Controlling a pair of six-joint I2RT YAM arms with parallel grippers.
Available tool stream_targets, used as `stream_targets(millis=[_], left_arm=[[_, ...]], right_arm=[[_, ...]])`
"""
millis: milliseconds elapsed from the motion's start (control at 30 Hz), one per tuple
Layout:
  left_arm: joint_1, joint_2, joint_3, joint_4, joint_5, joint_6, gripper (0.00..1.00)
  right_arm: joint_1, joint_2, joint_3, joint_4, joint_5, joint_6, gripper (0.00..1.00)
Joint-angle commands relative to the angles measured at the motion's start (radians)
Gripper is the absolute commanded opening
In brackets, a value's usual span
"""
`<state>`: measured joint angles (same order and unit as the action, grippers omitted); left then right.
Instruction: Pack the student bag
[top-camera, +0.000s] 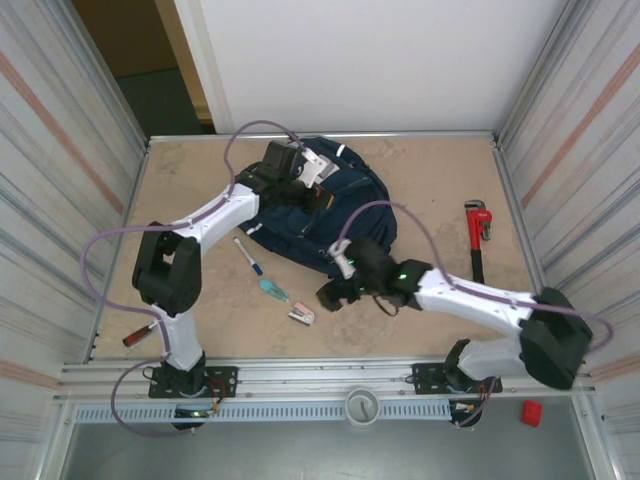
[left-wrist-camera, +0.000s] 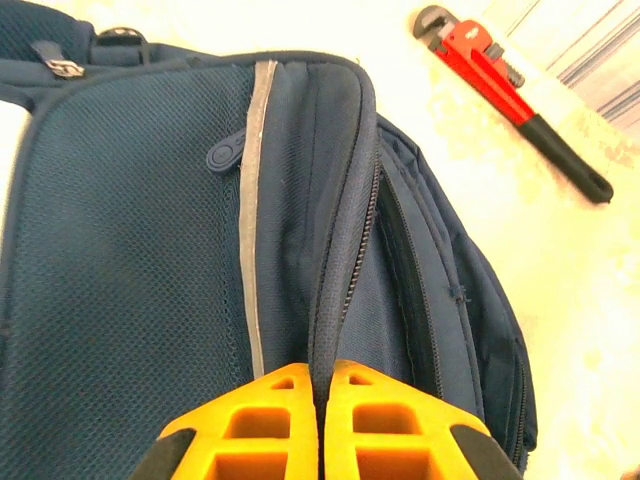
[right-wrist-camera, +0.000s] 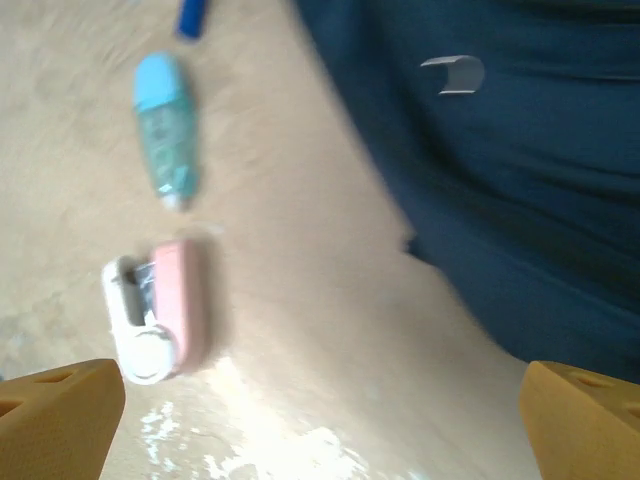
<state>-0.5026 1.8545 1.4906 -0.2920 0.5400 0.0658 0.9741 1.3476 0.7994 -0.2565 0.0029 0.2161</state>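
Note:
The student bag (top-camera: 345, 215), a large navy backpack, lies at the middle back of the table. My left gripper (top-camera: 318, 195) is over its top. In the left wrist view that gripper (left-wrist-camera: 322, 375) is shut, pinching a ridge of fabric along the bag's (left-wrist-camera: 130, 250) zipper edge beside a light reflective stripe. My right gripper (top-camera: 330, 293) hovers low at the bag's near edge. In the right wrist view it (right-wrist-camera: 320, 420) stands wide open over bare table with nothing between its fingers, and the bag (right-wrist-camera: 500, 150) is at the upper right.
A blue-capped pen (top-camera: 248, 256), a teal correction tape (top-camera: 272, 290) and a pink-and-white stapler-like item (top-camera: 301, 315) lie left of my right gripper. A red pipe wrench (top-camera: 477, 235) lies at the right, a red-handled screwdriver (top-camera: 140, 335) near left. Metal walls surround the table.

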Motion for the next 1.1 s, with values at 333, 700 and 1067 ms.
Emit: stream_targets(millis=[333,700,1067], left_arm=[[0.002,-0.061,-0.005,0.021,0.027,-0.021,0.00],[0.002,-0.078,0.005,0.017,0.017,-0.005,0.00],[0.004,-0.123,-0.007,0.071,0.047,-0.037,0.00]], right_arm=[[0.177,0.488,0.243,0.042,-0.030,-0.134,0.70],[0.118,0.300,0.166,-0.023,-0.029,-0.100,0.26],[-0.409,-0.037,0.061,0.252,-0.348,0.306,0.29]])
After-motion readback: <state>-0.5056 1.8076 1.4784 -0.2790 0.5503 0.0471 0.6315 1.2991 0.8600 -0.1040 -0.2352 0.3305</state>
